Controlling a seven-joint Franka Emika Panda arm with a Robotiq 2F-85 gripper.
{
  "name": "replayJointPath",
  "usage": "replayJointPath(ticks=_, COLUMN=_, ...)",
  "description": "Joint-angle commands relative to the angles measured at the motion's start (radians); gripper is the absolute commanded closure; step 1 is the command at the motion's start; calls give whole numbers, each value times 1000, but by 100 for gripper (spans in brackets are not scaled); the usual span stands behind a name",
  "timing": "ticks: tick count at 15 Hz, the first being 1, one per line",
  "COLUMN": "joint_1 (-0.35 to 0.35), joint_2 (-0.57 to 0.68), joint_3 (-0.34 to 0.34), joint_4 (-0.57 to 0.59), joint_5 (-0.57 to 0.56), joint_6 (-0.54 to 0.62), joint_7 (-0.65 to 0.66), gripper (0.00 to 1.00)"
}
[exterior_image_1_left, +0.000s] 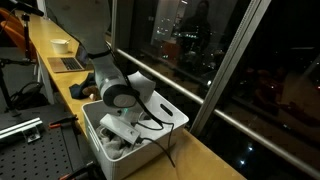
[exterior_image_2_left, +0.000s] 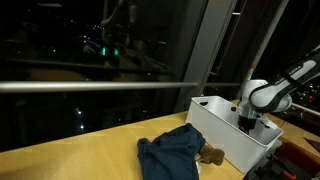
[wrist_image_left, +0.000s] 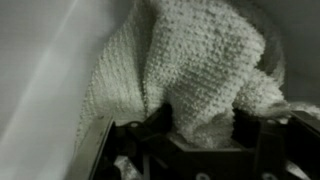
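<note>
My gripper (wrist_image_left: 203, 125) is down inside a white plastic bin (exterior_image_1_left: 96, 142), also seen in an exterior view (exterior_image_2_left: 225, 140). In the wrist view its two dark fingers are closing on a fold of a white knitted cloth (wrist_image_left: 195, 60), which bulges between the pads and fills most of the picture beside the bin's white wall (wrist_image_left: 40, 70). In both exterior views the gripper (exterior_image_1_left: 128, 133) (exterior_image_2_left: 247, 122) reaches into the bin from above. White items lie in the bin under it.
A dark blue cloth (exterior_image_2_left: 170, 155) and a small brown item (exterior_image_2_left: 210, 155) lie on the wooden counter (exterior_image_2_left: 80, 160) beside the bin. A laptop (exterior_image_1_left: 68, 64) and a white bowl (exterior_image_1_left: 60, 45) stand further along. A dark window with a metal rail (exterior_image_2_left: 90, 86) runs behind.
</note>
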Motion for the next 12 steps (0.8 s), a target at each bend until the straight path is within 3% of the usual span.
replayJointPath(ticks=1, joint_1=-29, joint_2=24, joint_3=4, joint_4=-5, joint_5=-20, joint_6=38, joint_7=-9, gripper=79)
replayJointPath(ticks=4, joint_1=-40, joint_2=9, joint_3=9, joint_4=-20, joint_5=-16, joint_6=42, joint_7=-15, gripper=99)
replayJointPath(ticks=12, joint_1=55, joint_2=-259, joint_3=32, joint_4=-143, joint_5=-62, joint_6=42, joint_7=59, gripper=100)
